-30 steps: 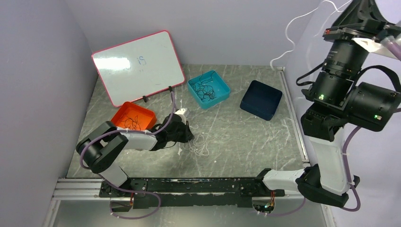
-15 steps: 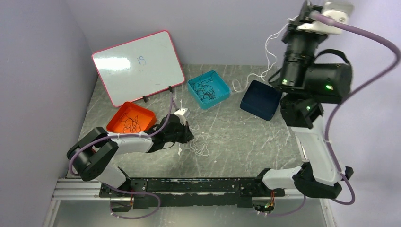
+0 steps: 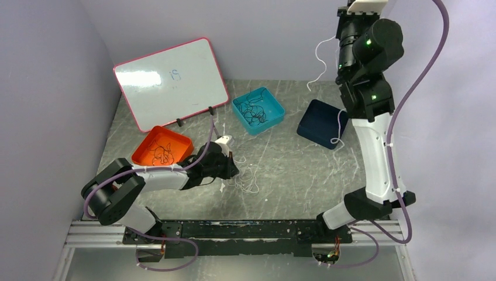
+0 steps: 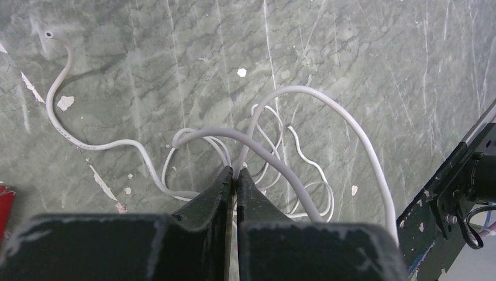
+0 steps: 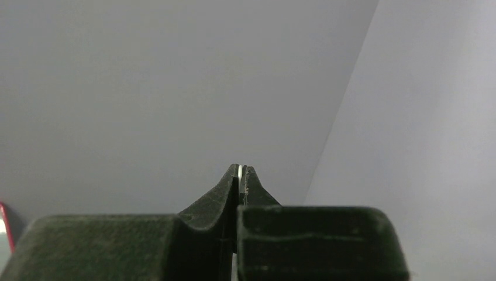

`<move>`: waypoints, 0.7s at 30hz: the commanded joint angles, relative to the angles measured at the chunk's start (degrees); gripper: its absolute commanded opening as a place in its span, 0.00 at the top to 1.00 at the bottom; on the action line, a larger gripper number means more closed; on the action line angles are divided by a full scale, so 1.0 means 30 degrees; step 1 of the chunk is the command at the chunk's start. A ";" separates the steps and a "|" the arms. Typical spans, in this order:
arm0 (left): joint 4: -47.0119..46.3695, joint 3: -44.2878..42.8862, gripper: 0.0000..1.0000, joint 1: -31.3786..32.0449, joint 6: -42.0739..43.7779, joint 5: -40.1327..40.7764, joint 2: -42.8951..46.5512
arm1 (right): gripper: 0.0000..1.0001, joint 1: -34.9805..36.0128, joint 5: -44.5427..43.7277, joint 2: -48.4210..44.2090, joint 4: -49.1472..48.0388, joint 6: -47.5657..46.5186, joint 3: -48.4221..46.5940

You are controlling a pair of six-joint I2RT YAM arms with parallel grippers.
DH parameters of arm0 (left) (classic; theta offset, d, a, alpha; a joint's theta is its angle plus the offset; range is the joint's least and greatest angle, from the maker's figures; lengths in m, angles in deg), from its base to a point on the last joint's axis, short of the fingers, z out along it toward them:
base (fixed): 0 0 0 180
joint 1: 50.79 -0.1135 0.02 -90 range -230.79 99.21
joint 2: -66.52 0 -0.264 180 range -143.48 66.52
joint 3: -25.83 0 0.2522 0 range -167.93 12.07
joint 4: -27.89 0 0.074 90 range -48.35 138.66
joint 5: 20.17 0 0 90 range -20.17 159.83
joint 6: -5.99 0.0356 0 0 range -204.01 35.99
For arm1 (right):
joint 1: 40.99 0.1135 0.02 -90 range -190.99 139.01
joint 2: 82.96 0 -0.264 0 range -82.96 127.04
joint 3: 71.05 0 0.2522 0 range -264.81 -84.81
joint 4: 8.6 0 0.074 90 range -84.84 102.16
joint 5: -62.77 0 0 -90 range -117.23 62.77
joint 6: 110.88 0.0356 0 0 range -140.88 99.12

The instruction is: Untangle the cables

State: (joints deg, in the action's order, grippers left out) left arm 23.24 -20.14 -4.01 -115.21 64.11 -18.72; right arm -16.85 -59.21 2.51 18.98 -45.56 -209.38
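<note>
A loose tangle of white cables (image 3: pixel 248 178) lies on the grey table in front of my left gripper (image 3: pixel 233 168). In the left wrist view that gripper (image 4: pixel 236 171) is shut on one white cable (image 4: pixel 304 93) of the tangle, low over the table. My right gripper (image 5: pixel 240 171) is raised high at the back right and shut on a thin white cable. In the top view this cable (image 3: pixel 319 58) hangs from the right gripper (image 3: pixel 343 17), with a strand (image 3: pixel 338 126) over the dark blue tray. Black cables (image 3: pixel 254 111) lie in the teal tray, dark ones (image 3: pixel 162 153) in the orange tray.
An orange tray (image 3: pixel 146 153) stands at the left, a teal tray (image 3: pixel 269 124) at the back middle and a dark blue tray (image 3: pixel 319 120) to the right of it. A whiteboard (image 3: pixel 169 82) leans at the back left. Walls close in on the left, back and right.
My right arm has swung left and towards the back wall, carrying the white cable with it; its lower strand now hangs over the dark blue tray. The left gripper has hardly moved.
</note>
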 commanded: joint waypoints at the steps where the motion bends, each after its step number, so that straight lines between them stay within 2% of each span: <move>1: 0.0290 -0.0328 0.93 0.0169 0.0434 -0.0442 0.0151 | 1.00 -0.2303 0.4619 0.0638 0.4510 0.4348 -0.1476; 7: 0.0462 -0.0397 0.93 0.0167 0.0513 -0.0366 0.0227 | 1.00 -0.5498 0.6366 0.0895 0.4753 0.5925 -0.1456; 11: 0.0404 -0.0368 0.93 0.0167 0.0454 -0.0322 0.0158 | 1.00 -0.7101 0.7531 0.1643 0.4917 0.6646 -0.2538; 18: 0.0397 -0.0515 0.93 0.0169 0.0361 -0.0155 -0.0030 | 1.00 -0.8174 0.8820 0.3116 0.4857 0.7547 -0.4562; 21: 0.0422 -0.0515 0.93 0.0168 0.0306 -0.0044 -0.0088 | 1.00 -0.8439 0.9104 0.3105 0.4665 0.7790 -0.4189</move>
State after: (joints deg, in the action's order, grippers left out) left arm 24.44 -20.14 -4.01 -114.64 64.09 -18.72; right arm -40.85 -34.80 11.58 33.43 -24.43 -221.54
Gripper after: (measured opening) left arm 0.079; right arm 0.014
